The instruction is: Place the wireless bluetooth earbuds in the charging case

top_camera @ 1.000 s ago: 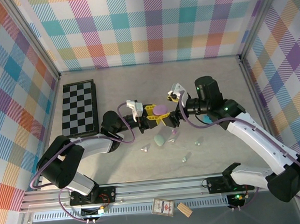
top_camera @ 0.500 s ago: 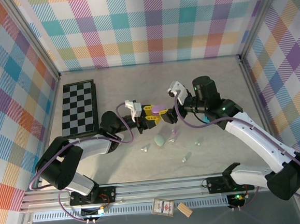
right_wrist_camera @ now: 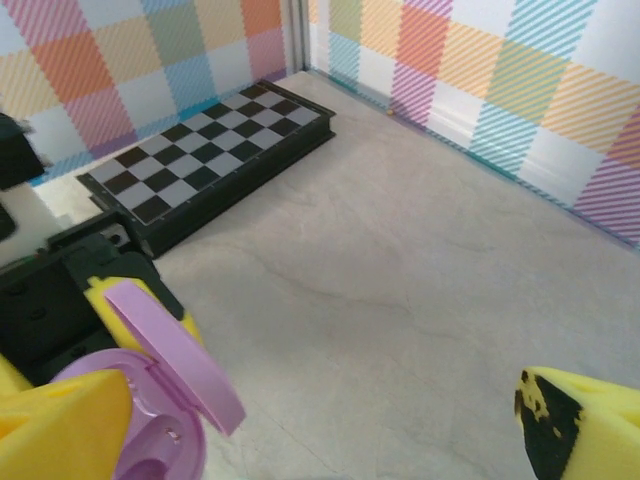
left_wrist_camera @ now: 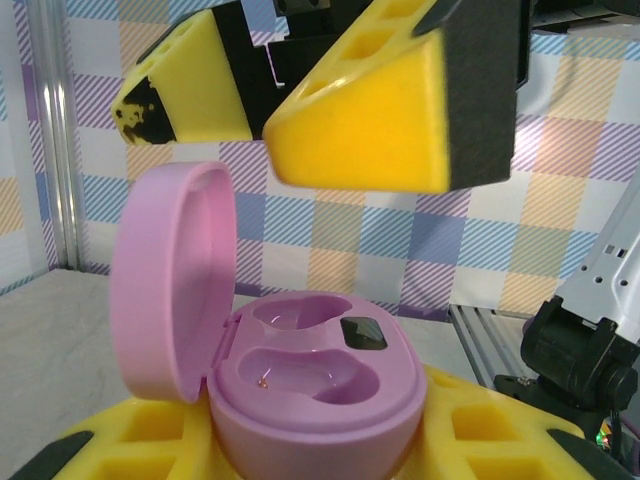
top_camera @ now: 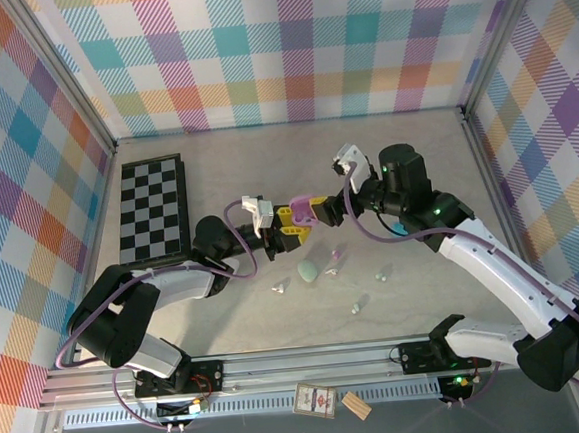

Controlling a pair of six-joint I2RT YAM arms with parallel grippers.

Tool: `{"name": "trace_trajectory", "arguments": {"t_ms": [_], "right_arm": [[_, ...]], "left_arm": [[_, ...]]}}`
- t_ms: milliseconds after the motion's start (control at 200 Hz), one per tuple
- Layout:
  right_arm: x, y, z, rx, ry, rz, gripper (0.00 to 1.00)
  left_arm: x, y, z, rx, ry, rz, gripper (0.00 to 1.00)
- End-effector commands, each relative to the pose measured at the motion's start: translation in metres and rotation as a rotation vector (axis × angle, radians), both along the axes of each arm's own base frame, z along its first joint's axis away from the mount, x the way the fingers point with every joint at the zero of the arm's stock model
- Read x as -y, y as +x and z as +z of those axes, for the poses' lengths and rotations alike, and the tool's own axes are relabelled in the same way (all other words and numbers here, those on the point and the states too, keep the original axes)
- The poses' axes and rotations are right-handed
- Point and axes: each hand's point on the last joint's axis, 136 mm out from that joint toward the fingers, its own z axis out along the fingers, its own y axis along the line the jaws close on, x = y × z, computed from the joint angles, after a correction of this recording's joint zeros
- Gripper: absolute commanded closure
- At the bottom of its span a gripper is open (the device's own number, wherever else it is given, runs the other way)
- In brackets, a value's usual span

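Observation:
My left gripper (top_camera: 295,224) is shut on a pink charging case (top_camera: 305,211), held above the table's middle. In the left wrist view the charging case (left_wrist_camera: 315,385) sits between my yellow fingers (left_wrist_camera: 500,430), lid (left_wrist_camera: 170,280) hinged open to the left, and both sockets are empty. My right gripper (top_camera: 327,211) is open just right of the case, its fingers (left_wrist_camera: 365,105) hanging over it. In the right wrist view the lid (right_wrist_camera: 170,350) stands beside the right gripper's (right_wrist_camera: 320,430) left finger (right_wrist_camera: 60,420). Several tiny pale earbuds (top_camera: 280,287) lie on the table, one further right (top_camera: 381,274).
A mint case (top_camera: 307,271) lies on the table below the grippers. A folded chessboard (top_camera: 153,209) rests at the left, also seen in the right wrist view (right_wrist_camera: 210,160). A teal object (top_camera: 399,228) sits under the right arm. Checked walls enclose the table.
My right gripper has drawn back and up from the case. The case's lid now stands open. My left gripper has kept its hold and barely shifted.

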Motion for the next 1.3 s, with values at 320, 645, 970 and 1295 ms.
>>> {"name": "trace_trajectory", "arguments": {"t_ms": [320,645,970,1295], "right_arm": [[0.063,0.01,0.011,-0.181,0.381,-0.239,0.0],[0.091,0.017,-0.113,-0.72,0.355,-0.53,0.06],[0.081,0.006,-0.203,-1.01,0.178,-0.521,0.08],[0.04,0.019,-0.239,-1.053,0.077,-0.415,0.13]], "left_arm": [[-0.017,-0.007,0.013,0.063,-0.029,0.024,0.68],[-0.024,-0.01,0.017,0.074,-0.014,0.04,0.68],[-0.023,-0.012,0.019,0.075,-0.016,0.027,0.68],[-0.024,-0.013,0.021,0.07,-0.015,0.027,0.68]]}}
